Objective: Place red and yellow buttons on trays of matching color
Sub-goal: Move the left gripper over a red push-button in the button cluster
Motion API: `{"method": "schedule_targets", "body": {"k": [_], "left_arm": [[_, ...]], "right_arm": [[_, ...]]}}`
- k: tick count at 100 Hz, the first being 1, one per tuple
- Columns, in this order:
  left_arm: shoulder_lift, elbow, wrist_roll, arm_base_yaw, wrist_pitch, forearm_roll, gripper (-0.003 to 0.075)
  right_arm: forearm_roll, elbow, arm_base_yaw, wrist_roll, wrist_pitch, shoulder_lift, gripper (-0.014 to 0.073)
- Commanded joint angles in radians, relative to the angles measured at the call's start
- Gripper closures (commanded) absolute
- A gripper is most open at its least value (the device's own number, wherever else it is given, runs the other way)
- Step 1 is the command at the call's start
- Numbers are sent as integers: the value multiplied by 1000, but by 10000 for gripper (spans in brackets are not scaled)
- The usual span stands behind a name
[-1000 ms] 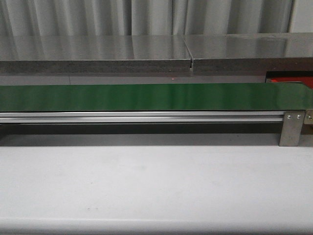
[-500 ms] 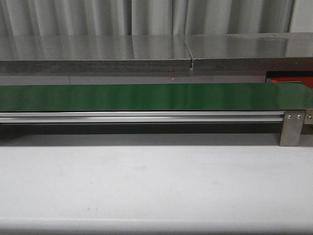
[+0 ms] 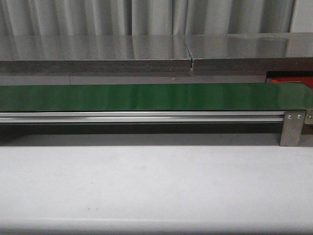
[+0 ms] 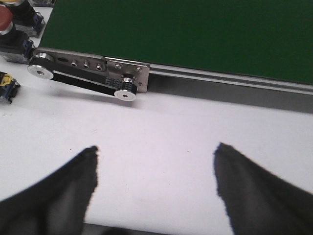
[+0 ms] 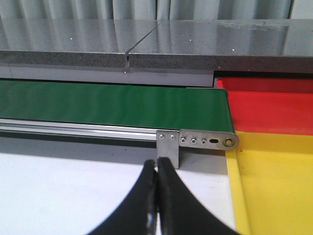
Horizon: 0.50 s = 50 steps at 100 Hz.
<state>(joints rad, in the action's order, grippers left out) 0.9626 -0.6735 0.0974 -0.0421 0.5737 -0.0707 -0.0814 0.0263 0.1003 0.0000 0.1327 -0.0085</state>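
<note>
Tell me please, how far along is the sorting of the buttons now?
Nothing looks done: the red tray and yellow tray show no buttons. Nothing is in hand: the left end effector is open, the right end effector shut and empty. A red button waits beside the green belt.

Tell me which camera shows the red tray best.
The right wrist view: the red tray fills a broad area past the end of the green belt, next to the yellow tray. The front view catches only a red sliver at the far right. The left wrist view shows none of it.
</note>
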Motion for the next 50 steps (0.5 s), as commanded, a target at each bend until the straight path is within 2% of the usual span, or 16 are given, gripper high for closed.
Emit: {"method": "schedule_targets", "body": {"k": [1, 25, 50], "left_arm": [[-11, -36, 8, -4, -54, 19, 22], [-7, -87, 8, 31, 12, 17, 60], [121, -296, 8, 318, 118, 65, 60]], "right_arm": [[-1, -18, 2, 0, -82, -18, 660], [-1, -18, 2, 0, -82, -18, 660], [-1, -18, 2, 0, -82, -18, 660]]}}
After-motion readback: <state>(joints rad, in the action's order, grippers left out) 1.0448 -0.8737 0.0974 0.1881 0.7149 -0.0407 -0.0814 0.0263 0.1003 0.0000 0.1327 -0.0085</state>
